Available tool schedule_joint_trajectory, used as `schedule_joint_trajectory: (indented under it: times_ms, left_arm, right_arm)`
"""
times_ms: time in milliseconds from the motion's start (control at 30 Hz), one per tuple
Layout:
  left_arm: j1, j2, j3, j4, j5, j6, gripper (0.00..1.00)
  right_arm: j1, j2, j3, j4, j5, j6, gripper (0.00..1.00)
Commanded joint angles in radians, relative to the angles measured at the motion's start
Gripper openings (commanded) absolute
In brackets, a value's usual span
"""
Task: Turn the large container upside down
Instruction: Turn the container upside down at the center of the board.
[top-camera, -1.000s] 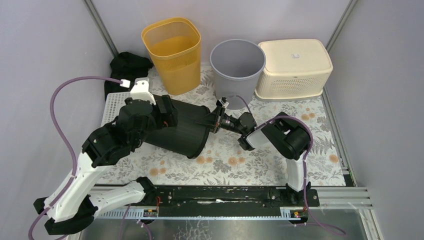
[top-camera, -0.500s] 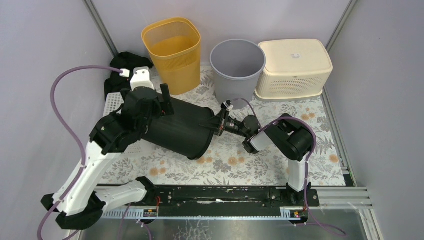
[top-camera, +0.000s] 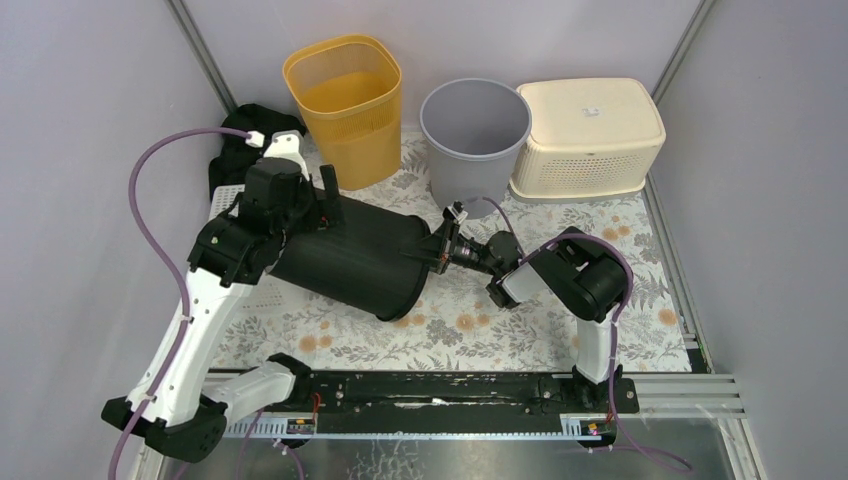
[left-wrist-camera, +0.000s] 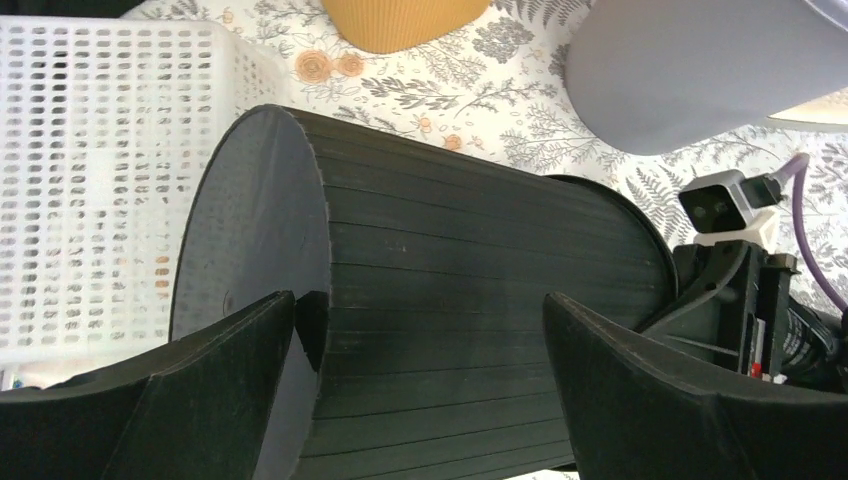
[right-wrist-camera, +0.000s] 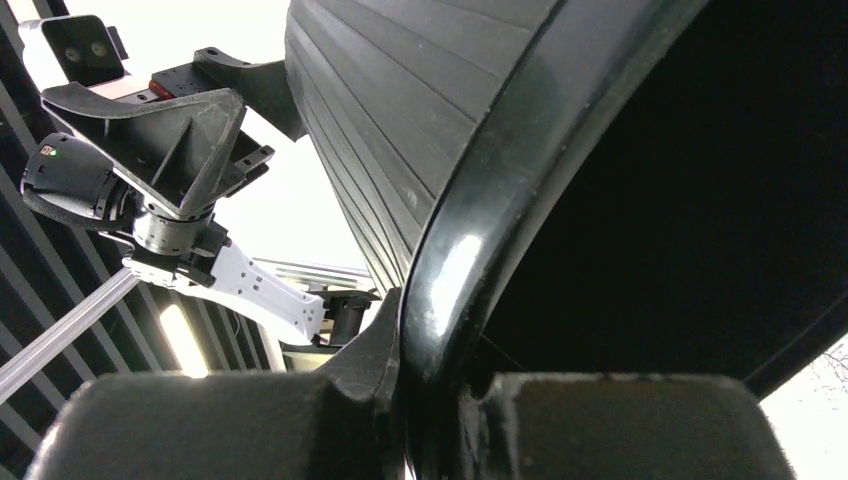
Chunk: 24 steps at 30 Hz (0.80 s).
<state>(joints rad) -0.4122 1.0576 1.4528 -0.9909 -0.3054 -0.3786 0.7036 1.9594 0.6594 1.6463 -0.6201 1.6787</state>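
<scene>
1. Grey walls close in a tabletop (top-camera: 560, 320) covered with a flowered cloth.
2. The black bin (top-camera: 360, 255), the large container to be turned over, lies on its side in the middle. Its flat bottom points toward the left wall and its open mouth points right.
3. The right end effector (right-wrist-camera: 430, 420) is pressed together on the bin's rim, one finger inside the mouth and one outside. The rest of the bin stretches away from it toward the other arm.
4. The left end effector (left-wrist-camera: 420, 305) is spread wide and holds nothing. It hovers just above the bin's closed end, with one finger past the bottom edge and the other over the ribbed wall.
5. A white tray (top-camera: 228, 210) sits under and beyond the left end effector, and a black cloth (top-camera: 255, 130) lies further back.
6. A yellow basket (top-camera: 345, 105) stands just behind the left end effector. A grey bucket (top-camera: 475, 130) stands behind the right one, with a cream basket (top-camera: 590, 135) to its right.
7. Progress looks like roughly the halfway mark: the bin is tipped level but not yet inverted.
8. What remains is to swing the mouth down onto the cloth so the bottom faces up, then let go.
9. I cannot tell whether the bin's lower side rests on the tabletop or is lifted.
</scene>
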Motion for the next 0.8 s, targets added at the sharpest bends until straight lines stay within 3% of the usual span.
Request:
schedule_joint_trajectory:
  times_ms: [0, 367, 767]
  left_arm:
    - [0.006, -0.005, -0.040, 0.085, 0.169, 0.003, 1.00]
    - [0.005, -0.015, -0.071, 0.101, 0.212, -0.007, 1.00]
    - [0.006, -0.024, -0.103, 0.120, 0.242, -0.015, 1.00]
  right_arm:
    - [-0.021, 0.091, -0.072, 0.061, -0.094, -0.085, 0.14]
    - [-0.036, 0.100, -0.091, 0.061, -0.098, -0.089, 0.48]
    - [-0.045, 0.101, -0.107, 0.060, -0.098, -0.092, 0.51]
